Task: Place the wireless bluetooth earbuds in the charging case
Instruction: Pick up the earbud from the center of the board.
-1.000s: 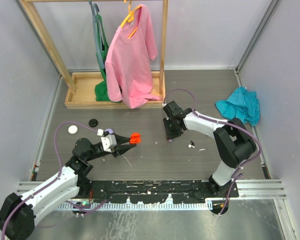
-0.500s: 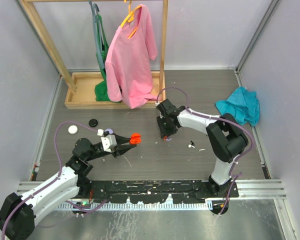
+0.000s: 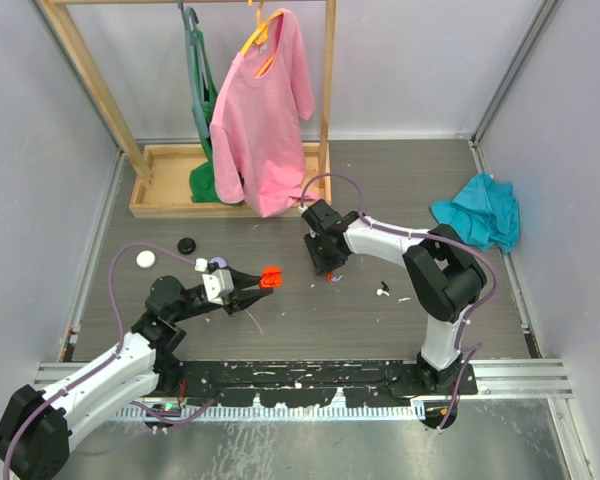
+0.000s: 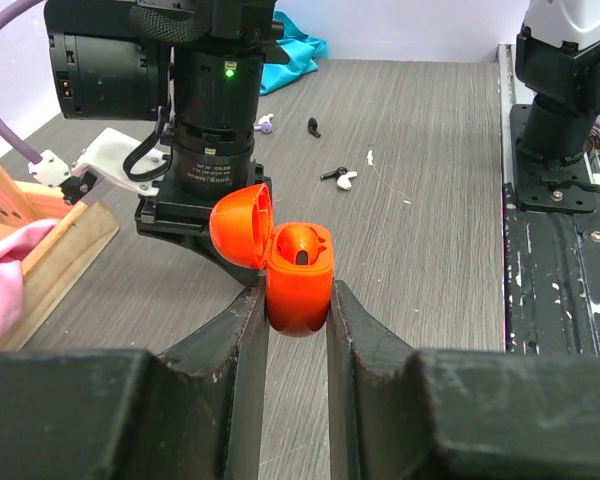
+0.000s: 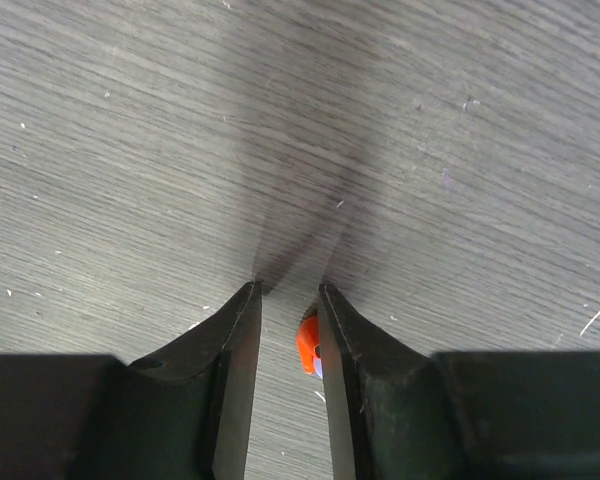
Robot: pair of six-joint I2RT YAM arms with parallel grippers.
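My left gripper (image 4: 298,292) is shut on the orange-red charging case (image 4: 300,265), held above the table with its lid hinged open and a dark slot showing inside. From above, the case (image 3: 270,277) sits left of centre. My right gripper (image 3: 325,268) points down at the table just right of it, jaws a little apart. A red earbud (image 5: 308,345) lies on the table, partly hidden by its right finger, clear of the left finger. A dark earbud (image 3: 383,286) and a white one (image 3: 382,295) lie on the table further right.
A black round case (image 3: 187,244) and a white one (image 3: 145,259) lie at the left. A wooden rack base (image 3: 170,185) with a pink shirt (image 3: 265,110) stands at the back. A teal cloth (image 3: 477,215) lies at the right.
My right gripper has slid left across the table, closer to the held case. The left arm and the case have not moved.
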